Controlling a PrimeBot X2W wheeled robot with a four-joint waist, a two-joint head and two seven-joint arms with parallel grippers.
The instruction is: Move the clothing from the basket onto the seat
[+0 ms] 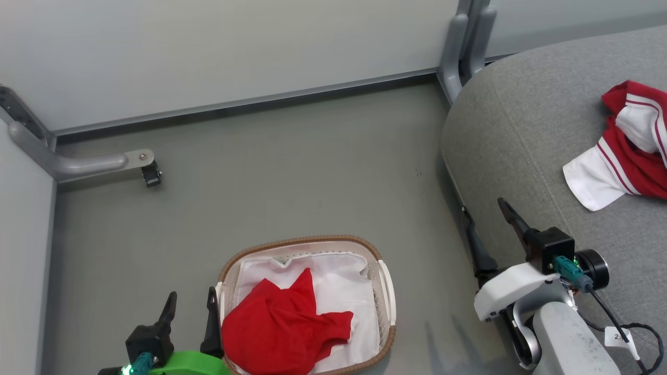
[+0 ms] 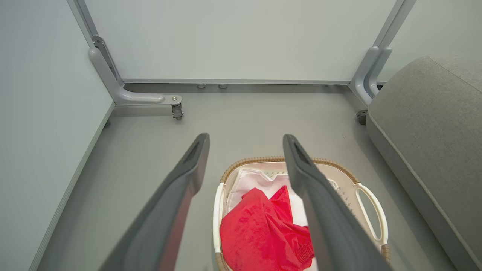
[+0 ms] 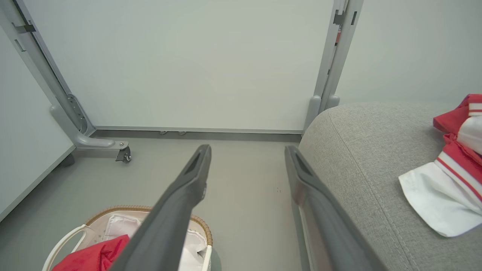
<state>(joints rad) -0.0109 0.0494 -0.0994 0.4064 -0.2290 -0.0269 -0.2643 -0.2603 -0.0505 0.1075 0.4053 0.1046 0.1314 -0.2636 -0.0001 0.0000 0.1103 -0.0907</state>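
Inspection: I find the plain red garment [image 1: 284,325] bunched in the basket [image 1: 312,240] on the floor [image 1: 286,172], lying over the white liner [image 1: 344,281]. The striped garment [image 1: 633,151] lies on the seat [image 1: 510,140]. The left gripper [image 1: 191,292] and right gripper [image 1: 482,204] both stand with fingers apart, holding nothing. I judge the red cloth light, limp and likely to drape. Its raised central fold offers the best pinch, clear of the liner.

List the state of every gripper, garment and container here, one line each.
basket, upright on the floor, not yet emptied.
white liner, spread inside the basket.
plain red garment, crumpled in the basket on the liner.
striped garment, rumpled on the seat.
left gripper, open, empty.
right gripper, open, empty.
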